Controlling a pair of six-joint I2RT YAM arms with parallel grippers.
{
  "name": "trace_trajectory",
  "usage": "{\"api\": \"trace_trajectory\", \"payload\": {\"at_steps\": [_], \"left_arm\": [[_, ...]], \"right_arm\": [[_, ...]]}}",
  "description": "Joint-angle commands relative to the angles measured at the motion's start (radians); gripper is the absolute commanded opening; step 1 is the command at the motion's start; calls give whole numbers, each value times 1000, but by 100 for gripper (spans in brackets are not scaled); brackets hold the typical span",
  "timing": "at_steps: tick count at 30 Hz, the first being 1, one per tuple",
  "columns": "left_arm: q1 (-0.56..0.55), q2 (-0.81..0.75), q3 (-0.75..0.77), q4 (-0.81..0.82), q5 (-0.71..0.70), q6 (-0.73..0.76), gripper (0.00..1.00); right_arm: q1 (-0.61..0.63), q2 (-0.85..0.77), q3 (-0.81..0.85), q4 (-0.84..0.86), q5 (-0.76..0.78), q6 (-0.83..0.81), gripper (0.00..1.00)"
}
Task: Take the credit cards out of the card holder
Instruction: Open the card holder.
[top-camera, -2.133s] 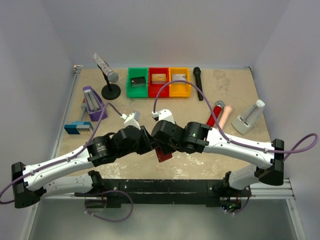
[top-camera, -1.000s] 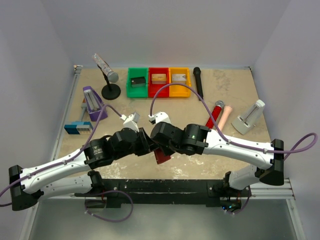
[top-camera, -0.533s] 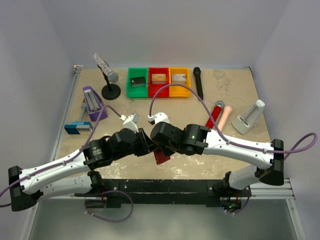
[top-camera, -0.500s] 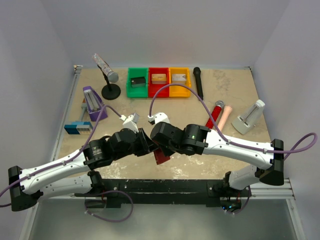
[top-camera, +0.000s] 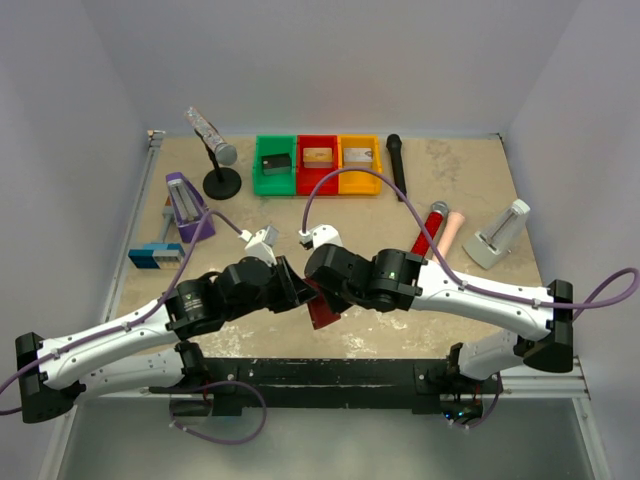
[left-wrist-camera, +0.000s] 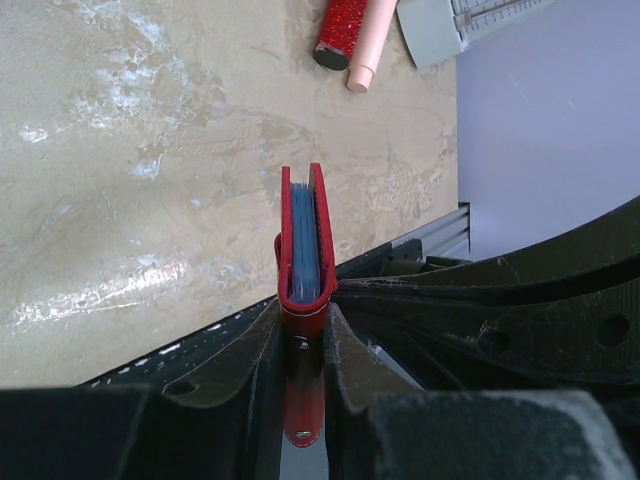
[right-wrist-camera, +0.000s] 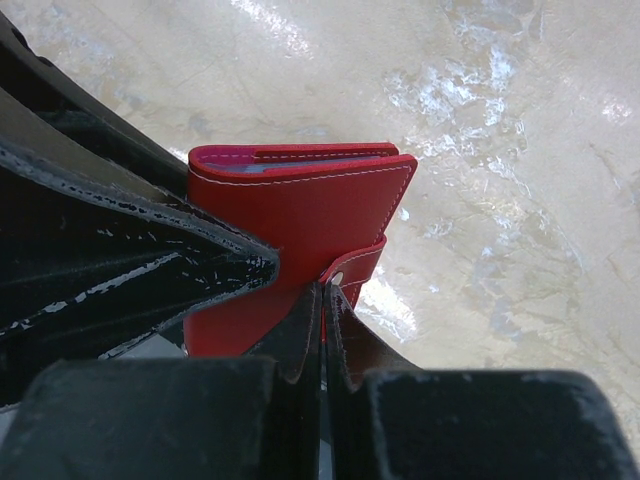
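Observation:
The card holder (top-camera: 324, 309), a dark red wallet, hangs folded between the two arms well above the table's near edge. My left gripper (left-wrist-camera: 303, 322) is shut on its spine end, and the wallet (left-wrist-camera: 305, 235) stands edge-on with its blue inner pockets showing. My right gripper (right-wrist-camera: 327, 292) is shut on the small red tab strap (right-wrist-camera: 360, 262) at the side of the wallet (right-wrist-camera: 310, 205). From above, both grippers (top-camera: 300, 293) (top-camera: 320, 288) meet at the wallet. The credit cards are hidden inside.
At the back stand green (top-camera: 275, 181), red (top-camera: 318, 181) and yellow (top-camera: 360, 181) bins holding blocks, next to a black microphone (top-camera: 397, 165). A red glitter microphone (top-camera: 430, 228), pink tube (top-camera: 451, 232) and grey stand (top-camera: 497, 236) lie right. A microphone stand (top-camera: 221, 180), purple metronome (top-camera: 185, 205) and blue box (top-camera: 157, 256) sit left.
My right gripper has shut on the tab strap. Both arms and the wallet have stayed almost in place.

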Motion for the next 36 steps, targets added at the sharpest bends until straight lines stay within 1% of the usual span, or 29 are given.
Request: {"api": "trace_trajectory", "payload": {"at_steps": [1, 36], "left_arm": [[-7, -40, 7, 88, 18, -4, 0], [-7, -55, -28, 43, -27, -22, 0]], "right_arm": [[-7, -35, -24, -41, 50, 3, 0], [-25, -104, -47, -38, 62, 21, 0]]}}
